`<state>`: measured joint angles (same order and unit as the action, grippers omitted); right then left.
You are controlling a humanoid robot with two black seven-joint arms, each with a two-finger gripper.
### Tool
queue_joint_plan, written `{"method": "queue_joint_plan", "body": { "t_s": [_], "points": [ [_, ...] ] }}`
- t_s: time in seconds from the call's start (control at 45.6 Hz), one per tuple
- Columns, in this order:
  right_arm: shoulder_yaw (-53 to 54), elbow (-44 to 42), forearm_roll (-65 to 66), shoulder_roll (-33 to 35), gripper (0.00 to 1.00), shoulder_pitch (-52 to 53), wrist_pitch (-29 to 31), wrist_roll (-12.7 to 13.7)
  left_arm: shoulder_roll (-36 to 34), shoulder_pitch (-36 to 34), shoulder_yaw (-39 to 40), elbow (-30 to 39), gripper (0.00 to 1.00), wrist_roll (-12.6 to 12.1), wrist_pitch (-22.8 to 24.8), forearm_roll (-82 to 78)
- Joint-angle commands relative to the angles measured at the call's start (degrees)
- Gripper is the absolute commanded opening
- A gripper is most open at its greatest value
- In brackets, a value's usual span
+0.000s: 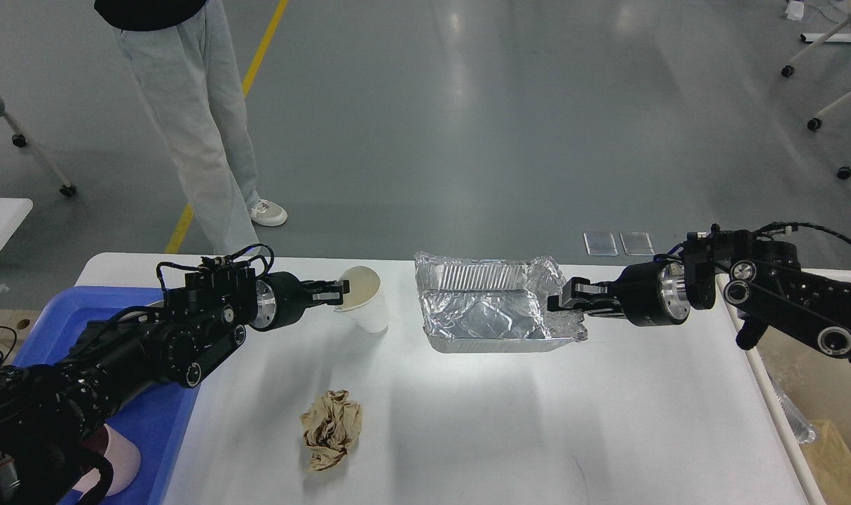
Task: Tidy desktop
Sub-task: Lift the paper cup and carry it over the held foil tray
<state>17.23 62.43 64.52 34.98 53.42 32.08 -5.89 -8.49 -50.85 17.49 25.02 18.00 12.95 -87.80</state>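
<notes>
The white table [608,421] fills the lower middle of the frame. At centre left, the left claw [336,291] pinches the near rim of a white paper cup [364,301], which tilts toward it. At centre right, the right claw [562,301] grips the crumpled right edge of a foil tray [492,308]. A crumpled brown paper wad [332,428] lies lower down, apart from both. A blue tray [159,414] sits at lower left, a beige bin [811,393] at lower right.
</notes>
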Motion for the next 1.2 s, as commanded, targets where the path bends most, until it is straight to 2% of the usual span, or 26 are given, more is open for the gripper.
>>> {"method": "queue_joint_plan", "body": {
  "t_s": [0.0, 0.131, 0.241, 0.372, 0.548, 0.811, 1.052, 1.183],
  "points": [
    [0.0, -0.12, 0.0, -0.26, 0.0, -0.07, 0.0, 0.0, -0.12, -0.65, 0.08, 0.29, 0.01, 0.19, 0.5, 0.0],
    [-0.09, -0.21, 0.0, -0.44, 0.0, 0.01, 0.0, 0.0, -1.26, -3.2, 0.17, 0.29, 0.01, 1.42, 2.95, 0.61],
    [0.0, -0.29, 0.0, -0.44, 0.0, -0.07, 0.0, 0.0, -5.04, -7.42, 0.26, 0.81, 0.01, 1.95, 6.38, 4.03],
    [-0.09, -0.47, 0.08, -0.61, 0.0, 0.01, 0.09, 0.0, -8.56, -14.62, 0.26, 3.45, 0.01, 1.86, 11.74, 7.64],
    [-0.09, -1.0, 0.08, -1.05, 0.0, 0.01, 0.09, 0.0, -9.18, -23.76, 0.35, 7.84, 0.01, 0.98, 19.74, 7.91],
    [-0.09, -1.08, 0.08, -1.14, 0.0, 0.1, 0.09, -0.09, -4.0, -33.79, 0.43, 11.36, 0.02, -1.56, 25.89, 8.0],
    [-0.09, -1.08, 0.08, -0.96, 0.0, 0.1, 0.09, 0.0, 3.47, -36.51, -0.53, 14.0, 0.03, -2.62, 31.08, 7.82],
    [-0.09, -1.17, 0.08, -0.79, 0.0, 0.1, 0.09, 0.0, 5.94, -37.48, -4.57, 14.0, 0.03, -2.45, 31.52, 7.82]
  ]
}}
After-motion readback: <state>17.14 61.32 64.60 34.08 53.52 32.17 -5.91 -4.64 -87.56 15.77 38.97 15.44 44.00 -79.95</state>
